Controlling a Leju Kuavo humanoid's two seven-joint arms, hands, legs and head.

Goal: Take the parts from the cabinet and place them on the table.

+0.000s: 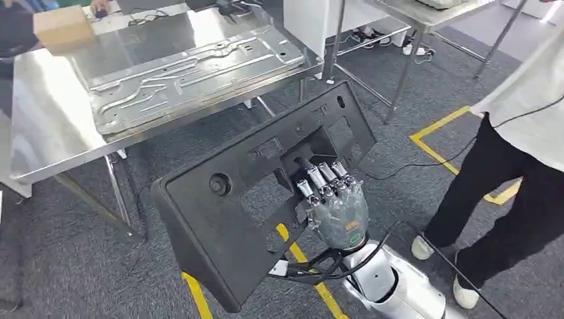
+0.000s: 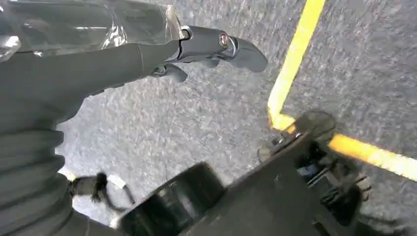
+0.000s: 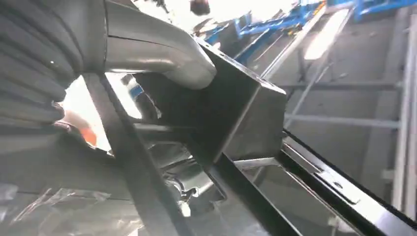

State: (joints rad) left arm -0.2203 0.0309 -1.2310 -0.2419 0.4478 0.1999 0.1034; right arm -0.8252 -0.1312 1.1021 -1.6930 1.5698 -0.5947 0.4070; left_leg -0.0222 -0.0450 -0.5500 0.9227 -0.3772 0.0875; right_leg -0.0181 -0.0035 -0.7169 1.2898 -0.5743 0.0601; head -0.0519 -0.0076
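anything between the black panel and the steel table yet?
Head view: only bare grey carpet between the black panel, held by the right robot hand, and the steel table.

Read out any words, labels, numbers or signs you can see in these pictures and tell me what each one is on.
No text can be read.
A small green and orange round sticker on the back of the right robot hand: too small and blurred to read.
The black plastic panel, the metal sheet and the cardboard box: no visible lettering.

My right hand [image 1: 336, 199] grips a black plastic panel [image 1: 253, 193], tilted, above grey carpet [image 1: 73, 266] with yellow tape [image 1: 439, 123]. Beyond: a steel table [image 1: 46, 133] bearing a stamped metal sheet [image 1: 186, 73]. A person [image 1: 512, 166] stands right.
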